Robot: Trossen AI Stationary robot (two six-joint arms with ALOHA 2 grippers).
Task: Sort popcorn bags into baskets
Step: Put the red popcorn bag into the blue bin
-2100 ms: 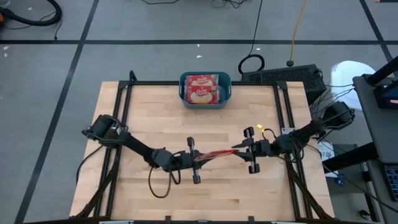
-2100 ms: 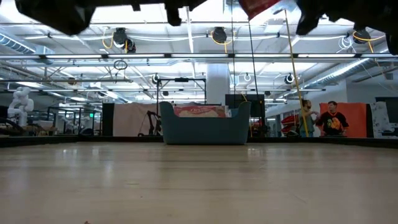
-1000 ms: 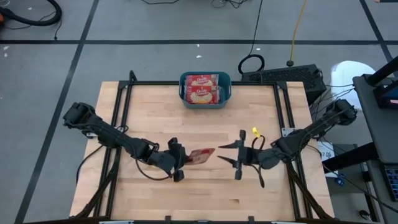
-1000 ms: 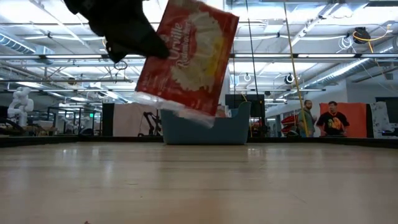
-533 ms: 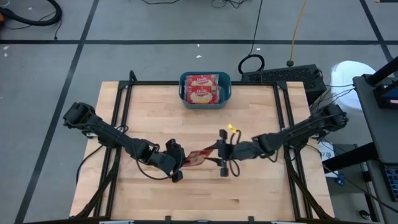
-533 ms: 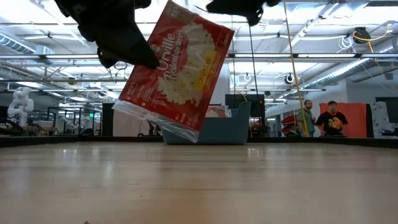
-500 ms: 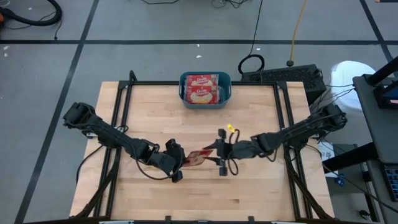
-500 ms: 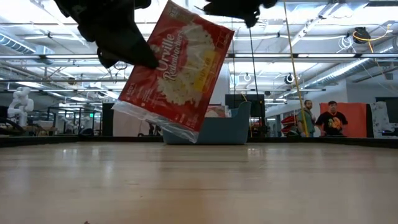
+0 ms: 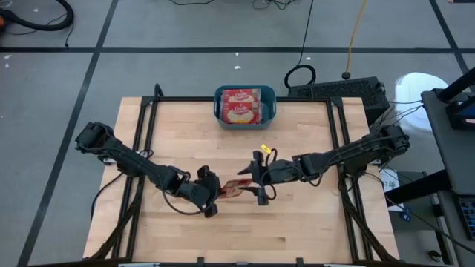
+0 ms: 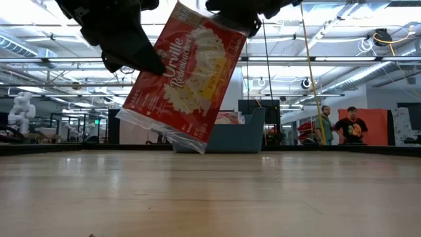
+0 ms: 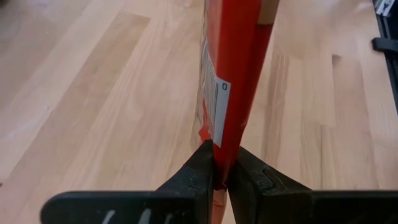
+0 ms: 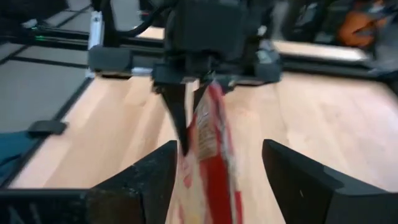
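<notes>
Left end effector [image 9: 216,194] clamped on 1 red popcorn bag [image 10: 183,79] held above mid-bench [image 9: 312,230], right end effector [image 9: 254,179] spread wide around bag's far edge, teal basket [image 9: 245,108] with 2 bags at rear.

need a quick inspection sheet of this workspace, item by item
surface: wooden table, bare around the arms
job's things: one popcorn bag held in the air mid-table; more packets in the teal basket at the far edge
clutter: nothing seen
grippers: left gripper shut on the popcorn bag's edge; right gripper open, fingers either side of the bag's other end
cables: black cable loop on the floor beyond the table
surroundings: two people standing far off in the room
</notes>
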